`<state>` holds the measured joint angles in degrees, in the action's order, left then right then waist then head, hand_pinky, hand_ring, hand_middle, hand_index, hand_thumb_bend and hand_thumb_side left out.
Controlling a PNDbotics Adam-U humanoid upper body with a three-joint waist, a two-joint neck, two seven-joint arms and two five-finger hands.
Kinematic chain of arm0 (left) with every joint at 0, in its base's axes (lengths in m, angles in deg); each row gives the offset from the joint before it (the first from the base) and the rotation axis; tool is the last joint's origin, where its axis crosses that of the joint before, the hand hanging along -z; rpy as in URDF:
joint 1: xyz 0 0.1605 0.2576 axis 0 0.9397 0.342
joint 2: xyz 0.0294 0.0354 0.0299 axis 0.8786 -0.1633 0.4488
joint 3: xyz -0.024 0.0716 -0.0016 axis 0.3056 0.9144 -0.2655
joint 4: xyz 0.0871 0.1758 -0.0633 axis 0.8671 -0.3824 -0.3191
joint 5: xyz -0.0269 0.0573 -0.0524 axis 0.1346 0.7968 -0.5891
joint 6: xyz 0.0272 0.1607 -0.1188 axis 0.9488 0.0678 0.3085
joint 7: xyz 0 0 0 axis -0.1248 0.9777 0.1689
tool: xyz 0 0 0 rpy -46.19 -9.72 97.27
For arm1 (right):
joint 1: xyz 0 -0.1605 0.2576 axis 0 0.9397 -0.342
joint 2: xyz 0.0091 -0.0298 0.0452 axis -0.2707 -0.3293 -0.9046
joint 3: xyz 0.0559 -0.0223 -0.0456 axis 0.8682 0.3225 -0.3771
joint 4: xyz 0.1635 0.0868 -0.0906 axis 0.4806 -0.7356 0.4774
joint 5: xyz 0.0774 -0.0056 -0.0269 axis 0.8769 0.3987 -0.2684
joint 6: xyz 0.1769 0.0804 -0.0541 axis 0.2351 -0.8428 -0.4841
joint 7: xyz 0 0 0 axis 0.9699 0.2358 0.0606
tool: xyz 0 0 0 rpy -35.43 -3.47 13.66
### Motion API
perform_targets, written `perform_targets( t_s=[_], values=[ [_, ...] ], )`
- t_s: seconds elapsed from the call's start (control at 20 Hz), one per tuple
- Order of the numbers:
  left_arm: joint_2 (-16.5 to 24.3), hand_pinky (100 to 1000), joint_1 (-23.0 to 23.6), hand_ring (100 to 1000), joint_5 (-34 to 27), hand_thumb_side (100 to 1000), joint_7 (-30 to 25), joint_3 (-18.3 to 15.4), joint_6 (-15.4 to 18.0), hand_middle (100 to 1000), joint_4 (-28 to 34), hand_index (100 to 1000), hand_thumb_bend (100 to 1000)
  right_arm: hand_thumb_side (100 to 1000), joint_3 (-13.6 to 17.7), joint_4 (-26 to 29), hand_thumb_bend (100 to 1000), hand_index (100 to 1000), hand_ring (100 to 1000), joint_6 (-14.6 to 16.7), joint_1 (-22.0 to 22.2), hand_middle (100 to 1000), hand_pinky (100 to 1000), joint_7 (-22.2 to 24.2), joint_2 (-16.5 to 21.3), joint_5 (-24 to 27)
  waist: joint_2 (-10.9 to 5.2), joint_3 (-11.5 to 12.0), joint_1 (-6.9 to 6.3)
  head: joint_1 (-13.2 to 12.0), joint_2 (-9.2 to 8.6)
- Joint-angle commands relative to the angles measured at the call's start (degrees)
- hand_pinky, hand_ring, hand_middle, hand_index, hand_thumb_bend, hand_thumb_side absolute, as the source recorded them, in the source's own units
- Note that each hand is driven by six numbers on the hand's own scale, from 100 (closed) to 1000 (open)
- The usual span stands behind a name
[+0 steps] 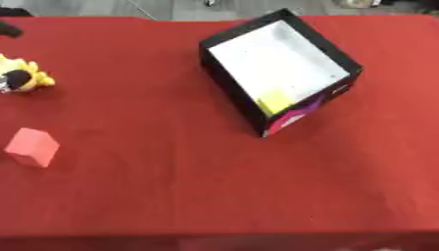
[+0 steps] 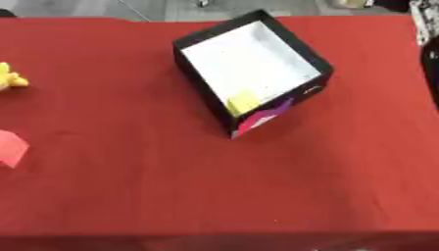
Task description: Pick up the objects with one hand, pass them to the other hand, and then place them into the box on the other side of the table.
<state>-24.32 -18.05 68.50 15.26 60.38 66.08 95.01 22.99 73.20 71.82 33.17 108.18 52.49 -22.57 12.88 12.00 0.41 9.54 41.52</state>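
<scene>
Box (image 1: 283,63) well apart from pink block (image 1: 32,146)

Both views come from the robot's head and look steeply down onto the red table (image 1: 171,196), whose far edge runs along the top of each picture. They share nearly the whole scene. The black box (image 1: 279,68) sits right of centre in the left eye view and closer to centre in the right eye view, where the pink block (image 1: 33,146) is cut by the left border.
</scene>
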Motion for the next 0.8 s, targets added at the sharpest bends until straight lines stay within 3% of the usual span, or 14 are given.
perform_targets(
  t_s=[0.05, 0.3, 0.6, 0.8],
  values=[
    [3.9, 891, -1.3, 833, -0.8, 757, -3.2, -1.5, 1.7, 741, 0.3, 846, 552, 470, 1.2, 0.2, 100, 1000, 1000, 0.4, -0.3, 1000, 1000, -0.3, 3.0, 0.3, -1.44, 0.1, -0.93, -1.2, -0.94],
    [6.4, 893, -2.0, 854, -0.9, 703, -8.1, -0.7, 5.7, 759, 0.9, 844, 659, 470, 1.5, 0.2, 100, 1000, 1000, 0.8, 0.0, 1000, 1000, -0.6, 3.2, -0.1, -1.13, 0.0, -0.89, -1.9, -1.39],
    [8.3, 897, -2.5, 863, -0.7, 669, -14.0, 0.2, 11.0, 767, 1.1, 845, 693, 470, 1.7, 0.2, 100, 1000, 1000, 1.3, 0.4, 1000, 1000, -0.8, 3.5, -0.5, -0.87, 0.2, -0.79, -2.3, -1.75],
    [8.3, 897, -3.2, 864, -1.2, 639, -18.0, 0.3, 12.4, 767, 0.8, 835, 707, 468, 1.8, 0.1, 100, 1000, 1000, 1.7, 0.7, 1000, 1000, -0.8, 3.5, -0.9, -0.75, 0.3, -0.68, -2.4, -1.89]
  ],
)
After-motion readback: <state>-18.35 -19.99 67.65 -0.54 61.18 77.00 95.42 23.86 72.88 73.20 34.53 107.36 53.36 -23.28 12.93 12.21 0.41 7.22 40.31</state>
